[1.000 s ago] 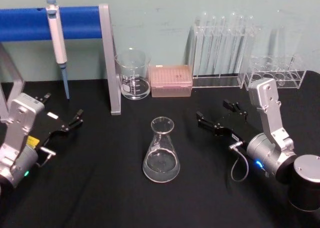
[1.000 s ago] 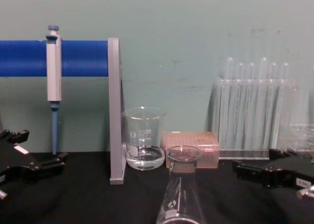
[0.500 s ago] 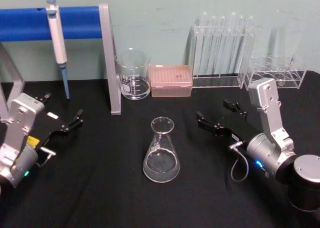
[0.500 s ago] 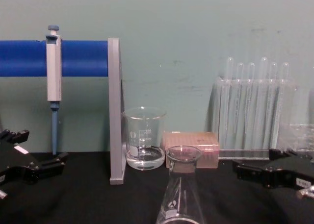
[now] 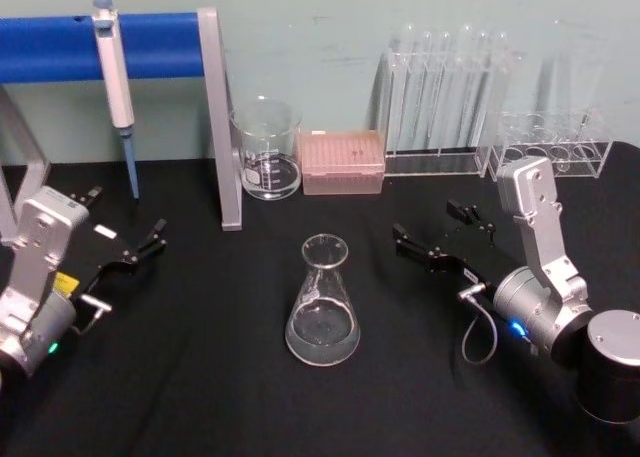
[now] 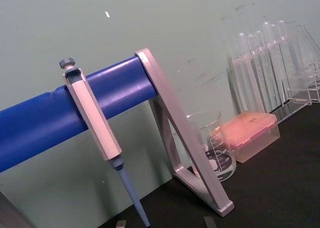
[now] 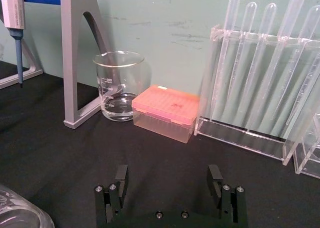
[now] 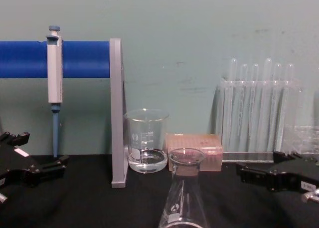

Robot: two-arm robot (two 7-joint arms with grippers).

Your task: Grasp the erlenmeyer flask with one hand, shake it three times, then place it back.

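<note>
— Far left of the head view?
— Left gripper (image 5: 158,229) low at the left edge, fingers apart, gripping nothing, resting over the black table (image 5: 200,397). Above it a pipette (image 5: 116,87) hanging on the blue bar (image 5: 60,45) in the upper left, grey stand leg (image 5: 222,127) just right of that.

— Moving toward the centre?
— Glass beaker (image 5: 267,149) with white scale at upper centre, a little clear liquid in the bottom; pink tip box (image 5: 342,162) touching or just beside it on the right. Below both, in the middle of the frame, the erlenmeyer flask (image 5: 323,302) — upright on the table, well apart from either gripper. In the chest view, rising from the bottom edge at centre (image 8: 184,193), small white logo low on the glass.

— And the right half?
— Test tubes in a clear rack (image 5: 445,97) at upper right, a second low rack (image 5: 555,142) beyond. Lower right: the hand (image 5: 433,233) — fingers wide open, nothing between them, pointing leftward toward the flask yet clear of it. Same wide spread in the right wrist view (image 7: 168,177), flask base peeking in at the lower left corner (image 7: 20,213).
</note>
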